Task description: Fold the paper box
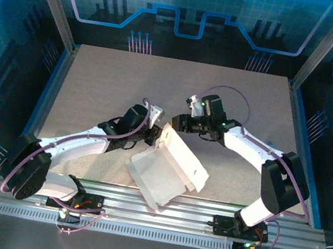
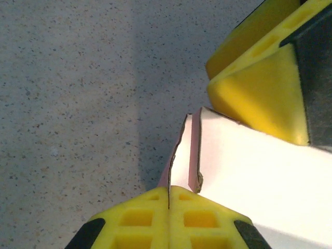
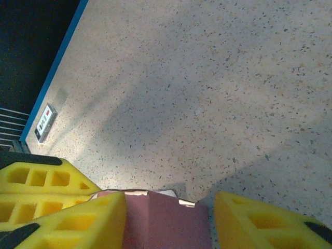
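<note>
Camera above: the paper box [image 1: 169, 163] lies part-folded on the speckled table [image 1: 96, 87], towards its near edge and between the two arms, whitish face up with one panel raised. The left gripper [image 1: 154, 135] meets the box's far corner, and the right gripper [image 1: 178, 122] hangs just beyond it.

Left wrist view: the left gripper [image 2: 168, 193] is pinched together on a thin pink edge of the paper box [image 2: 259, 176]. The yellow fingers [image 2: 259, 88] of the right gripper are beyond the edge of the white face.

Right wrist view: the right gripper [image 3: 171, 199] has its jaws apart, with a pink panel of the paper box [image 3: 166, 223] between them — whether they squeeze it I cannot tell. A small grey card [image 3: 45, 123] with a red mark lies by the blue edge [image 3: 57, 57] — its print is too small to read.
</note>
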